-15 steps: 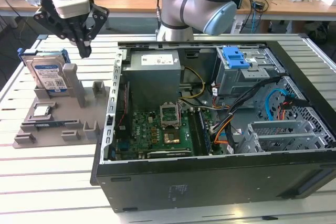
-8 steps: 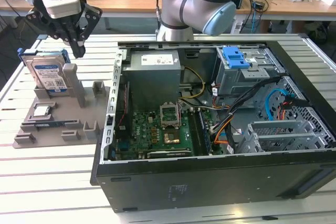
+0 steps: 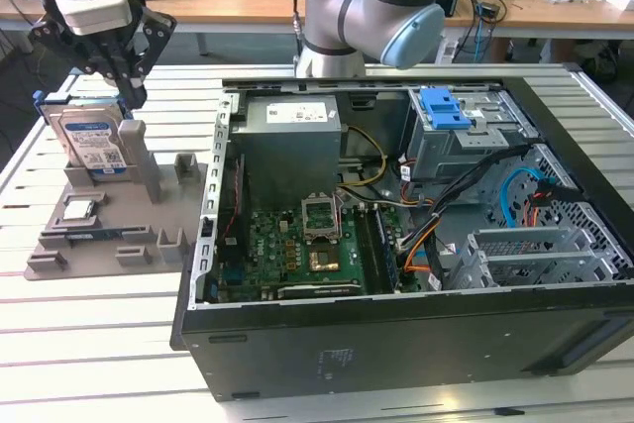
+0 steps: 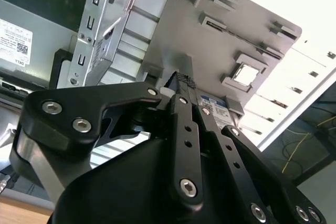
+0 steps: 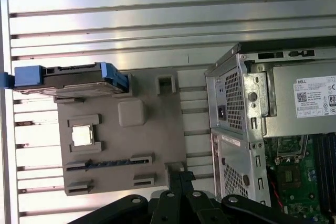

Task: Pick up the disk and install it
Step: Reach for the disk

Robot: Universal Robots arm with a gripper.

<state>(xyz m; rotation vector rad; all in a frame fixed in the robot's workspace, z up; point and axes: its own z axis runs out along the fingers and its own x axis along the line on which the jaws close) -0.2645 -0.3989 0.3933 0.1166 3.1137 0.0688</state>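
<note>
Silver disk (image 3: 91, 144), in its blue frame, stands on edge in a slot at the back corner of the grey fixture plate (image 3: 104, 250), on the exterior view's left of the worktop (image 3: 99, 344). The tool (image 3: 127, 94) hangs just over the disk's top edge, toward its right corner in the exterior view. Its fingers look pressed together and hold nothing. Contact with the disk: cannot tell.

Judgement: pick-up step, grasp not yet made. A grasp calls for fingers spread past the disk's thickness and set square across its top edge, then a straight lift out of the slot.

Edges: a grey post (image 3: 136, 151) stands just beside the disk, so little sideways room there; open air above. A small square chip (image 3: 79, 210) lies on the plate nearby, apart from the disk.

Further right, the open computer case (image 3: 396, 349) lies on its side; its rim stands between plate and interior. A blue bracket (image 3: 443, 106) sits on the drive cage, with cables (image 3: 495, 160) close by. Room looks tight there.
</note>
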